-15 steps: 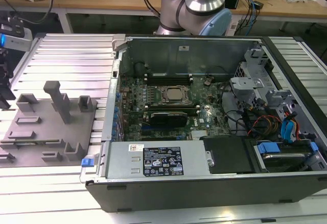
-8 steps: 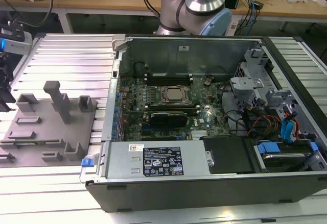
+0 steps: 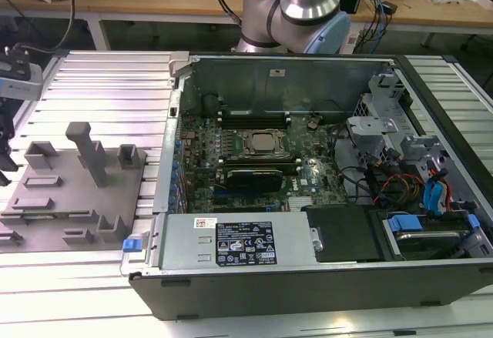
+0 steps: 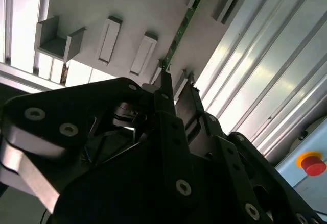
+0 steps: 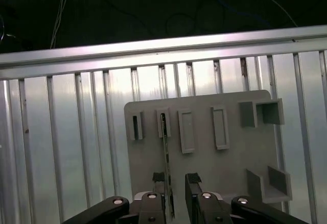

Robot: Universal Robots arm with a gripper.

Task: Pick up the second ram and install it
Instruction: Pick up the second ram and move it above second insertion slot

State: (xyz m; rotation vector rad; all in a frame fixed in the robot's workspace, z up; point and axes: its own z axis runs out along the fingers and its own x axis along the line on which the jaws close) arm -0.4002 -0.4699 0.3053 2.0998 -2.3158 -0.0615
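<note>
Gripper [image 5: 176, 179] over the grey fixture plate [image 5: 219, 168], which lies on the ribbed aluminium table [image 5: 61, 147]. Its 2 fingers [image 5: 193, 182] are partly open and still above the middle of the second ram [image 5: 165, 142]. The ram stands on edge, its far end in a slot of the plate. It lies below the fingers, unclamped. In the exterior view, the open computer case [image 3: 308, 296] sits to the exterior view's right of the plate.

In the exterior view I see the fixture plate [image 3: 77, 199] lying on the slatted table [image 3: 115, 84], at nine o'clock of the computer case [image 3: 308, 284]. Inside the case, the CPU socket [image 3: 260, 142] sits at twelve o'clock of the power supply [image 3: 239, 243]. In the first wrist view, the second ram [image 5: 166, 157] stands in a plate slot.
</note>
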